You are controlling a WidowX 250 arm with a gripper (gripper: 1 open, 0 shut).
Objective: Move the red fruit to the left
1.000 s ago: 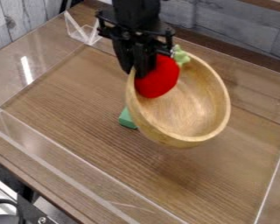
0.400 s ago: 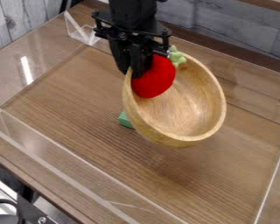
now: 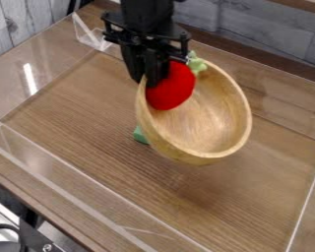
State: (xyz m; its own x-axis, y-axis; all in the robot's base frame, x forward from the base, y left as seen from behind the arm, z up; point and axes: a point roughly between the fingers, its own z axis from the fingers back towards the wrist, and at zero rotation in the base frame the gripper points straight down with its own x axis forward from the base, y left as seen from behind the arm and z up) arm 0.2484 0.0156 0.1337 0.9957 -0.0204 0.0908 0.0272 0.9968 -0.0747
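My gripper (image 3: pixel 157 71) points down, fingers clamped on the wooden bowl's (image 3: pixel 213 128) left rim, the red fruit inside the bowl; green block (image 3: pixel 143 136) under the bowl's left edge.

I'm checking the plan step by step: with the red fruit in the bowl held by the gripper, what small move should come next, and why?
Probably carry it left in the picture. The gripper is shut on the wooden bowl's left rim, with the red fruit inside the bowl, and bare wooden table lies on that side.
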